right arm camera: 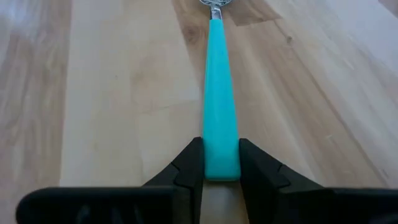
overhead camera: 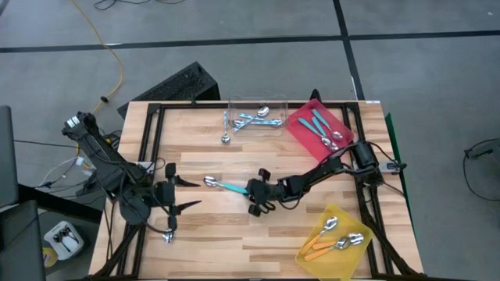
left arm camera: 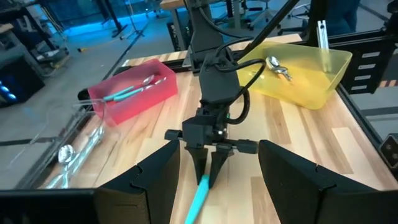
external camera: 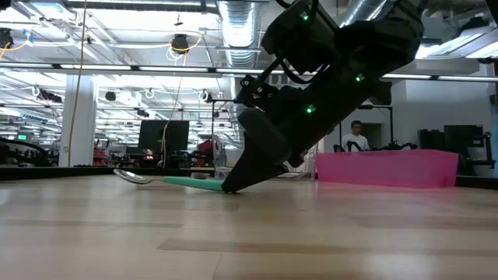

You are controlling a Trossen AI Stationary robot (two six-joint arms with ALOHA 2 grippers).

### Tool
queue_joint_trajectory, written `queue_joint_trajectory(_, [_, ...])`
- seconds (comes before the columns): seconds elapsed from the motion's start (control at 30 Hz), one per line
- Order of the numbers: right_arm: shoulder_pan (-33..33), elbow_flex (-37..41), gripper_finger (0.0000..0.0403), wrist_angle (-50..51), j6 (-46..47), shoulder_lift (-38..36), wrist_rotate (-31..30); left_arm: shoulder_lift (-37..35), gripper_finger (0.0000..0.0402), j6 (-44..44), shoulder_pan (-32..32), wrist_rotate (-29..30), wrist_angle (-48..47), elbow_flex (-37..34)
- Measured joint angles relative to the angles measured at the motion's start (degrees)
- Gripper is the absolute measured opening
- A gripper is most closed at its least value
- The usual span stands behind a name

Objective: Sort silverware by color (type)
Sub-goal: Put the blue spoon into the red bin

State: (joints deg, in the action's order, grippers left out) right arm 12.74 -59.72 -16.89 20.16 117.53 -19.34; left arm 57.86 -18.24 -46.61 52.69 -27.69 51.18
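A teal-handled spoon (overhead camera: 223, 185) lies flat on the wooden table at its middle, with the metal bowl (overhead camera: 209, 181) toward the left. My right gripper (overhead camera: 251, 190) reaches in from the right and is shut on the spoon's handle end. My left gripper (overhead camera: 186, 193) waits open just left of the spoon's bowl and touches nothing. Teal spoons lie in the red tray (overhead camera: 301, 133), orange ones in the yellow tray (overhead camera: 312, 250), and light blue ones in the clear tray (overhead camera: 234, 105). One light blue spoon (overhead camera: 225, 133) lies by the clear tray's left end. My right gripper pinches the free end of the teal handle (right arm camera: 221, 163) between its two fingers, one finger (right arm camera: 189, 167) on each long side. The fingers slant down from the table's right and lie along the spoon. The spoon (external camera: 191, 182) lies flat on the table.
A shiny spoon bowl (overhead camera: 168, 236) lies on the table near my left arm's wrist. The three trays stand along the far and right sides. Bare wood (overhead camera: 234, 234) stretches across the near middle. Black frame rails (overhead camera: 148, 133) run along the table's edges.
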Motion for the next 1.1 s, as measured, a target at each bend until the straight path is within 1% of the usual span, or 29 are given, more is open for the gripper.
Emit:
queue_joint_trajectory(0.17, [0.1, 0.0, 0.0101, -0.5, 0.0, 0.0, -1.0, 2.2, 0.0203, 1.3, 0.0, 0.6, 2.7, 0.0])
queue_joint_trajectory(0.33, [0.1, 0.0, 0.0101, -4.4, 0.0, 0.1, -1.4, 2.6, 0.0203, 1.9, 0.0, 0.7, 5.5, 0.0])
queue_joint_trajectory(0.53, [0.0, -0.3, 0.0101, -6.5, -0.1, 0.1, -1.7, 2.6, 0.0203, 6.1, -0.5, 0.7, 10.0, 0.0])
queue_joint_trajectory(0.73, [0.0, -2.4, 0.0101, -6.1, -0.5, -0.7, -1.8, 2.7, 0.0203, 9.3, -0.5, 0.7, 10.8, 0.0])
queue_joint_trajectory(0.93, [0.0, -3.5, 0.0101, -4.5, -0.3, -2.1, -1.8, 2.7, 0.0203, 10.5, -0.5, 0.2, 10.6, 0.0])
queue_joint_trajectory(1.03, [0.0, -3.4, 0.0101, -1.0, 2.3, -3.6, -1.8, 2.7, 0.0203, 11.5, -0.5, 0.1, 10.6, 0.0])
queue_joint_trajectory(1.1, [0.2, -3.4, 0.0101, 3.2, 3.7, -5.6, -1.8, 2.7, 0.0203, 12.3, -0.5, 0.1, 10.5, 0.0])
